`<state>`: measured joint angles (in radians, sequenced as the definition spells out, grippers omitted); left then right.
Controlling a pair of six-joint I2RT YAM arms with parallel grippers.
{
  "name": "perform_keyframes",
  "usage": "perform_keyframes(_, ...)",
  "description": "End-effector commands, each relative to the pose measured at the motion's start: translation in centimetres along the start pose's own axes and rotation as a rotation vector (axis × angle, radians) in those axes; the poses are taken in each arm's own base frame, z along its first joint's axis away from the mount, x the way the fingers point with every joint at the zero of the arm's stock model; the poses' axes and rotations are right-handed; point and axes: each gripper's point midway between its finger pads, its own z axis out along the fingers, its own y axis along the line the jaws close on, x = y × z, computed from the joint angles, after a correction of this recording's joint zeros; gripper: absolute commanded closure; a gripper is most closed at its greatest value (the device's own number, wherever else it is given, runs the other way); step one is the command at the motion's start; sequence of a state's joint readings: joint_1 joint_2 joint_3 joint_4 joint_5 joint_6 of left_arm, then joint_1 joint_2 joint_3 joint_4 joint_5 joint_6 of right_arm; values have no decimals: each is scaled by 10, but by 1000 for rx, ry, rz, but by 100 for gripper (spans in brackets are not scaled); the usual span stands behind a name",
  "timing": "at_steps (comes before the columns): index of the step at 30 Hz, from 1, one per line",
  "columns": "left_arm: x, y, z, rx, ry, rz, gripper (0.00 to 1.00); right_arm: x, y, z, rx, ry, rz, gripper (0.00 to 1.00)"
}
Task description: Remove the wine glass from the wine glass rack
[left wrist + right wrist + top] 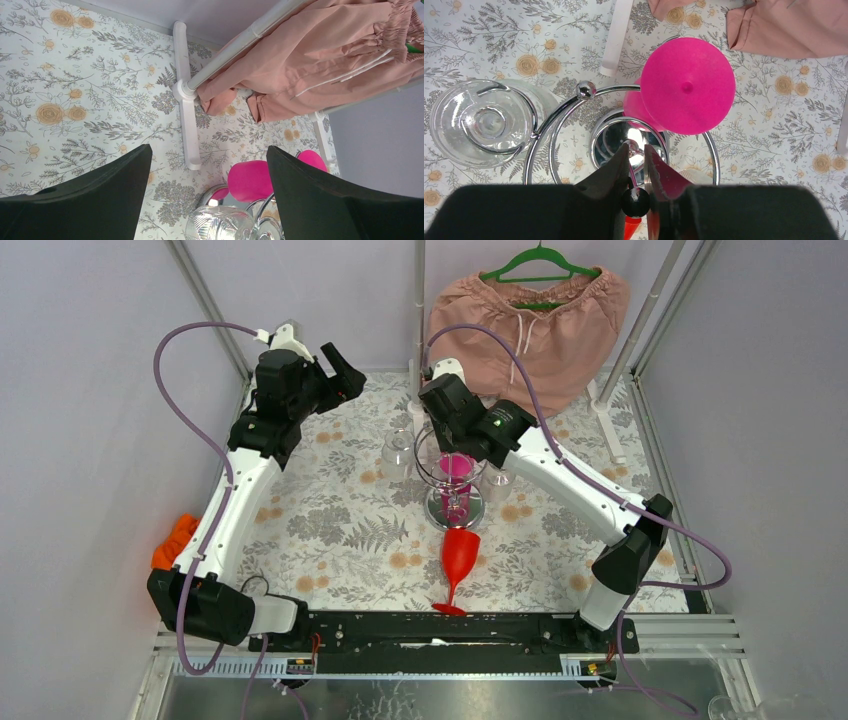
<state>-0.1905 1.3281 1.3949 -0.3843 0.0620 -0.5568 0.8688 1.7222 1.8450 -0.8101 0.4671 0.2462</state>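
Note:
The chrome wine glass rack [455, 508] stands mid-table. A pink wine glass [457, 470] hangs upside down from its top ring, and clear glasses [397, 452] hang at its sides. A red wine glass [459, 555] lies on the table in front of it. My right gripper [638, 155] is above the rack, shut on its central pole just under the top ball. The right wrist view shows the pink glass's foot [687, 85] and a clear glass [486, 122] in a wire loop. My left gripper [209, 148] is open and empty, raised at the back left [345, 375].
A white clothes stand [186, 100] with pink shorts [545, 325] on a green hanger stands behind the rack. An orange cloth [175, 540] lies at the left table edge. A floral cloth [330, 530] covers the table, and grey walls enclose it.

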Motion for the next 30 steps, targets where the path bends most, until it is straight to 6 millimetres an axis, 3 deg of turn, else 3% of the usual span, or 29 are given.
perform_keyframes(1, 3, 2, -3, -12, 0, 18, 7, -52, -13, -32, 28, -204, 102, 93)
perform_keyframes(9, 3, 2, -5, -14, 0, 21, 7, -55, -16, -38, 24, -230, 124, 60)
perform_keyframes(12, 3, 2, -6, -15, -1, 21, 7, -60, -19, -45, 17, -256, 131, 55)
perform_keyframes(17, 3, 3, -10, -19, -3, 22, 7, -67, -25, -64, -5, -288, 152, 53)
perform_keyframes(23, 1, 0, -18, -18, -15, 26, 7, -56, -37, -97, -64, -321, 204, 54)
perform_keyframes(26, 2, -3, -22, -9, -11, 24, 7, -39, -48, -117, -95, -331, 246, 53)
perform_keyframes(30, 5, -9, -28, 4, -4, 26, 7, 0, -57, -136, -145, -273, 289, 54)
